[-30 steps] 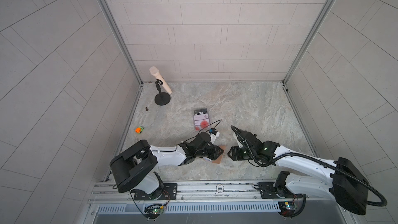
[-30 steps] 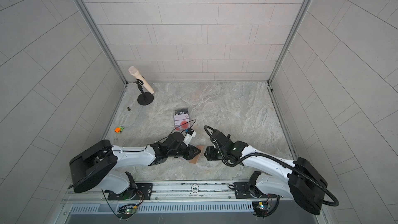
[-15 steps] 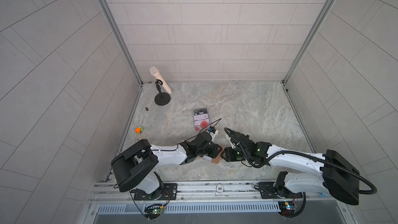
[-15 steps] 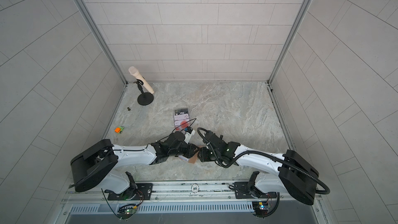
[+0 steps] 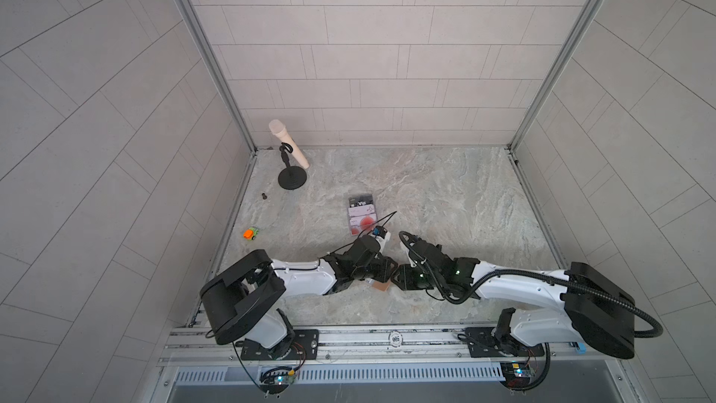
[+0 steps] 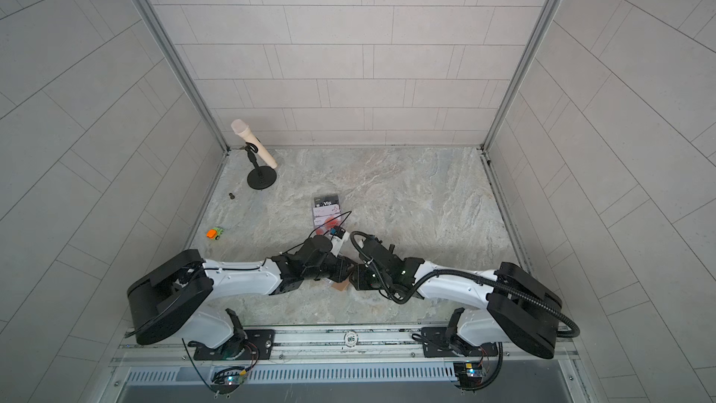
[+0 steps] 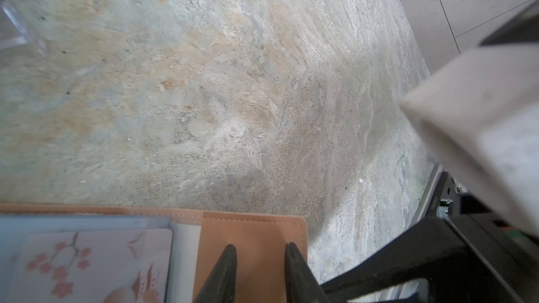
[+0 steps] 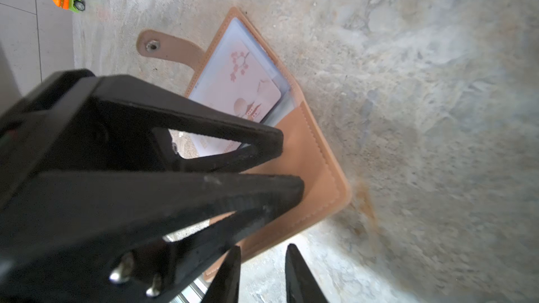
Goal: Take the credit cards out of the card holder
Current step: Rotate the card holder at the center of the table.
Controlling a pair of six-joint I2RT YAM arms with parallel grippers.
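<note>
Top view: right gripper (image 5: pixel 400 282) has edged in from close by and now meets left gripper (image 5: pixel 388 270) over the tan card holder (image 5: pixel 381 286), which lies open near the front of the stone table (image 5: pixel 445 195); judged ready to start extraction. Left wrist: left jaws narrowly parted, tips over the holder's cover, blossom card (image 7: pixel 96 260) still sleeved just beside them. Right wrist: right jaws slightly spread, pinching nothing, at the holder's near corner.

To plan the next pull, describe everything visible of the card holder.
The card holder is tan, leather-like, stitched, lying open, flat on the table. A strap with a metal snap sticks out. Clear sleeves hold a pink blossom card. The left pincer sits over its bare flap; the right pincer is beside a corner.
</note>
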